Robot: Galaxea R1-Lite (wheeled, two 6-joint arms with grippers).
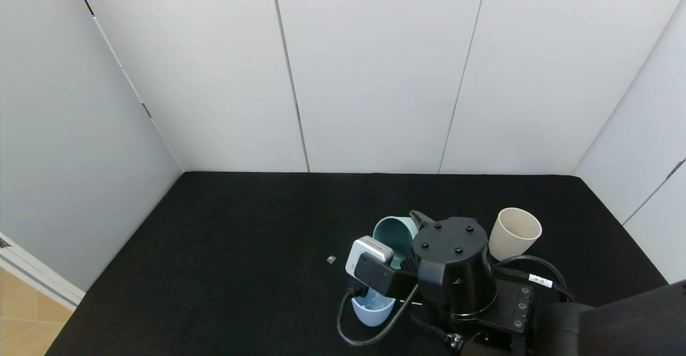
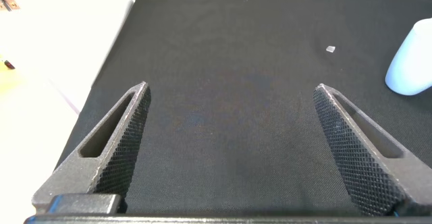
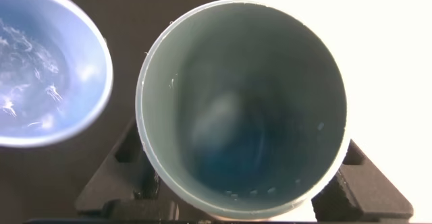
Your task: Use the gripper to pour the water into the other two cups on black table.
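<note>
My right gripper (image 1: 415, 232) is shut on the teal-green cup (image 1: 394, 235) and holds it tipped towards its side, mouth to the left, above the black table (image 1: 241, 238). In the right wrist view its fingers (image 3: 125, 170) flank the cup (image 3: 243, 109), whose dark inside shows only droplets. The pale blue cup (image 1: 372, 308) stands just below and nearer, partly hidden by the wrist's white box; water (image 3: 27, 69) glistens inside it (image 3: 88, 62). The cream cup (image 1: 514, 232) stands upright to the right of the wrist. My left gripper (image 2: 231, 87) is open and empty over bare table.
A tiny grey scrap (image 1: 330, 259) lies on the table left of the cups, also in the left wrist view (image 2: 330, 49). The blue cup shows far off there (image 2: 413, 62). White panel walls (image 1: 375, 77) enclose the table. Black cables loop by the blue cup.
</note>
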